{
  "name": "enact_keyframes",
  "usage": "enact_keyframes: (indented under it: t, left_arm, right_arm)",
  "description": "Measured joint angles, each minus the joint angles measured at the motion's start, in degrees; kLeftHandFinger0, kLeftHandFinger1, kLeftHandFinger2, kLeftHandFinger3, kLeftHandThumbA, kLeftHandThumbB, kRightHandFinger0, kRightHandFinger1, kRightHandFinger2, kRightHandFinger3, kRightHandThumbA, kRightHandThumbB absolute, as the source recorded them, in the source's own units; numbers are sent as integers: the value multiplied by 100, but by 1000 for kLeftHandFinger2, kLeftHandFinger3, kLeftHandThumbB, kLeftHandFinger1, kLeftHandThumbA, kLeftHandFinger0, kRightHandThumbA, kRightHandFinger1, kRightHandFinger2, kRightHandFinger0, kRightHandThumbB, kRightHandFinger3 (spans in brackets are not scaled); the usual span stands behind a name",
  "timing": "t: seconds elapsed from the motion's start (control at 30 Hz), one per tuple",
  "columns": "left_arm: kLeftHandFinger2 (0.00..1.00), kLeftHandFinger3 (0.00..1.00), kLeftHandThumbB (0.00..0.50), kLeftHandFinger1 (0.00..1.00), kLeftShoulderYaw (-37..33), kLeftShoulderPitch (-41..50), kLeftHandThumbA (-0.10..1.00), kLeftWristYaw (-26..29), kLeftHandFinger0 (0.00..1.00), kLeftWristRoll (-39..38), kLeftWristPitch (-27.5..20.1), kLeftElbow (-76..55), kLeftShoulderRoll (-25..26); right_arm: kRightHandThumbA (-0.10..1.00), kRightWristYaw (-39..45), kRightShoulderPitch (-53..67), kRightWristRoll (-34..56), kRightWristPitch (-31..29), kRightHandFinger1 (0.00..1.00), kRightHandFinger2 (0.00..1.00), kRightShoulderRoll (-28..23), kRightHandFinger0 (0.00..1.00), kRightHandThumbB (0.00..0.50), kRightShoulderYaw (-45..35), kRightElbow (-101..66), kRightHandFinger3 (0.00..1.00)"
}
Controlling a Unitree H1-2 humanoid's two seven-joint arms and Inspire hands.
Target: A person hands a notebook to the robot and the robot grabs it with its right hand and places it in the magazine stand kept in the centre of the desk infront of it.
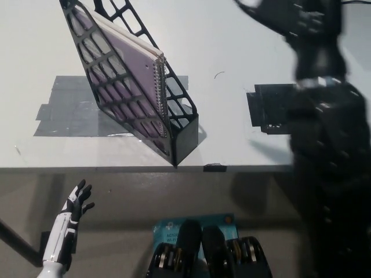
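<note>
Purple spiral notebook (pixel 124 69) inside my black magazine stand (pixel 174 119) upper left on counter (pixel 243 52), right hand (pixel 290 20) blurred upper right, grip I cannot tell, left hand (pixel 78 200) spread empty lower left

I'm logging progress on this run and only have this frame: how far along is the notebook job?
Done: the notebook stands inside the magazine stand on the desk, its spiral edge showing. In hand: nothing. The right hand is blurred at the upper right, apart from the stand; its fingers cannot be read. The left hand rests open below the desk edge. Left: apparently nothing but bringing the arm to rest.
</note>
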Motion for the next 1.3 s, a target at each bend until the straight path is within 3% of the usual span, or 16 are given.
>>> enact_keyframes:
  t: [0.27,0.33,0.43,0.5,0.6,0.63,0.73,0.8,0.83,0.9,1.3]
  left_arm:
    - [1000,1000,500,1000,2,7,1000,-1,926,-8,-1,77,-3]
    - [1000,1000,500,1000,9,33,1000,-2,930,-19,-3,94,-3]
    - [1000,1000,500,1000,3,74,1000,-4,923,-41,-20,131,-19]
    - [1000,1000,500,1000,5,125,1000,-4,927,-57,-24,144,-19]
    - [1000,1000,500,1000,5,266,1000,-4,928,-89,-26,185,-21]
    - [1000,1000,500,1000,3,302,1000,-5,922,-94,-26,204,-26]
    - [1000,1000,499,1000,4,369,1000,-10,916,-121,-47,257,-31]
    - [1000,1000,500,1000,5,383,1000,-12,922,-135,-69,273,-31]
    - [1000,1000,500,1000,6,389,1000,-11,935,-140,-77,278,-31]
    - [1000,1000,500,1000,4,414,1000,-19,936,-170,-100,283,-32]
    - [1000,1000,500,1000,0,544,1000,-20,940,-218,-165,289,-32]
  right_arm:
    - [1000,131,1640,5,184,1000,1000,-593,1000,447,-7,-1676,1000]
    - [1000,194,2349,2,173,1000,1000,-685,1000,460,47,-1968,1000]
    - [1000,368,3390,17,67,1000,1000,-818,1000,424,206,-1972,1000]
    - [1000,482,3843,42,-61,1000,1000,-863,1000,366,281,-1858,1000]
    - [1000,668,4648,99,-309,1000,1000,-878,1000,356,373,-1302,1000]
    - [1000,729,4828,122,-394,1000,1000,-877,1000,382,386,-1050,1000]
    - [1000,933,5196,214,-655,1000,1000,-867,1000,375,413,-251,1000]
    - [1000,1031,5308,250,-783,1000,1000,-853,1000,411,420,126,1000]
    - [1000,1061,5332,258,-824,1000,1000,-847,1000,377,421,248,1000]
    - [1000,1170,5393,304,-991,1000,1000,-799,1000,359,418,760,1000]
    - [1000,1421,5410,289,-1444,1000,1000,-607,1000,344,417,1301,1000]
